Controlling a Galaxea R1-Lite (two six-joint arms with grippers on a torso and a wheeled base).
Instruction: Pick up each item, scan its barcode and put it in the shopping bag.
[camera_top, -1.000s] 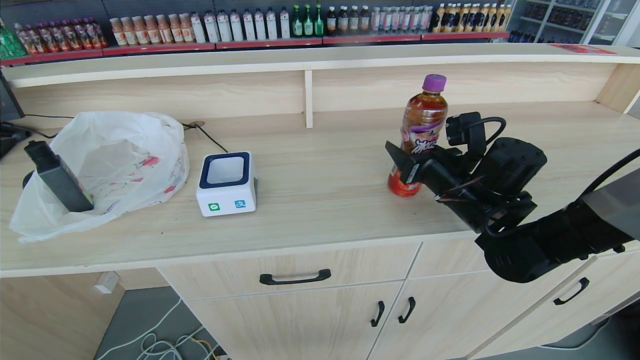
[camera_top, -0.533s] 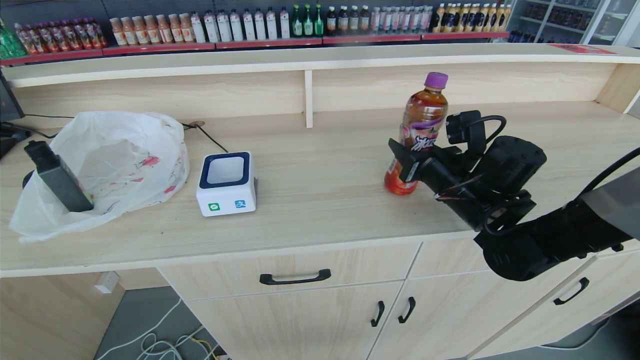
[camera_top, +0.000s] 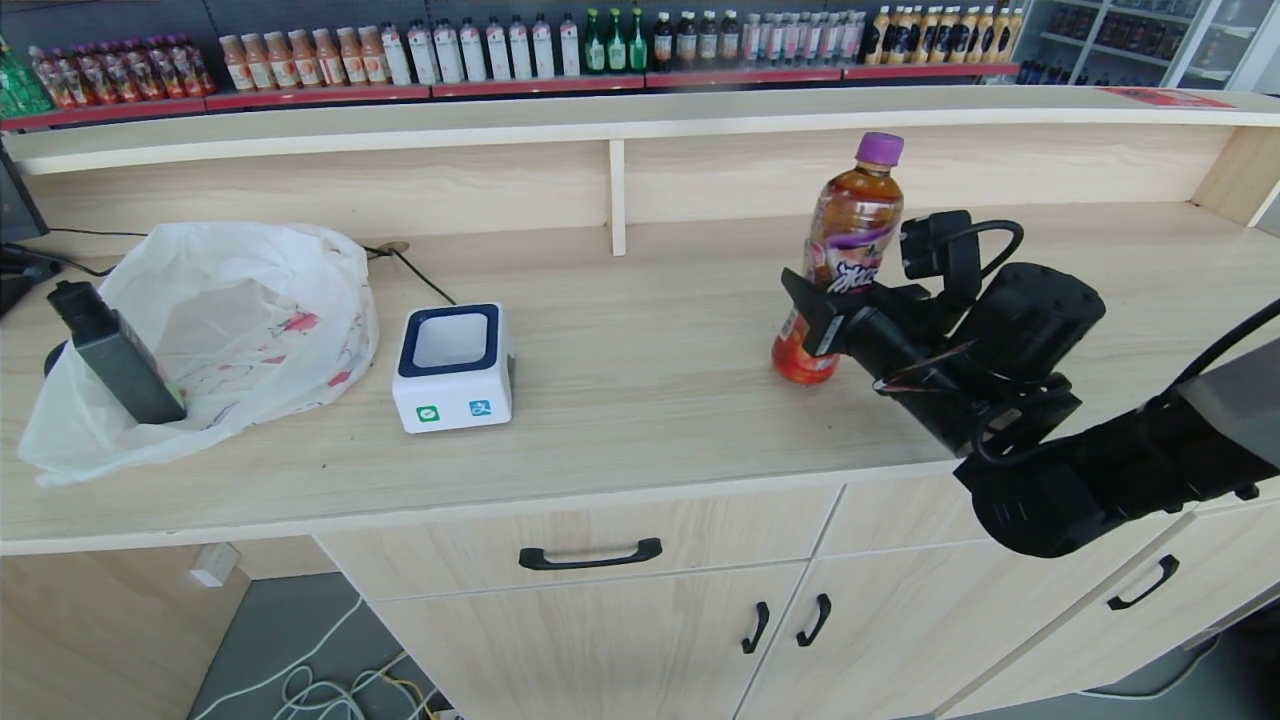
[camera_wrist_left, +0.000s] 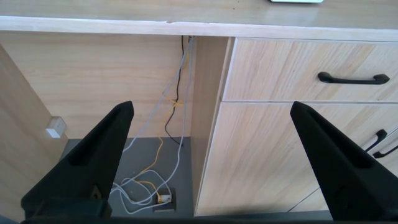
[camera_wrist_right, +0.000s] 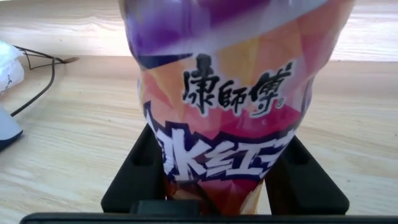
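R claw (camera_top: 822, 325) is shut tight on the see-through plastic bottle of brown tea w/ a purple cap (camera_top: 850, 215), gripping its low part. The bottle leans a bit, at the right side of the light wood counter (camera_top: 620, 400), well apart from the white box scanner w/ a dark blue top (camera_top: 453, 368). The thin white plastic shopping bag (camera_top: 250, 320) lies just left of the scanner. L claw (camera_wrist_left: 211, 107) is wide open, down by the light wood cupboard fronts (camera_wrist_left: 292, 149).

Chinese characters (bold) on bottle (camera_wrist_right: 231, 93)
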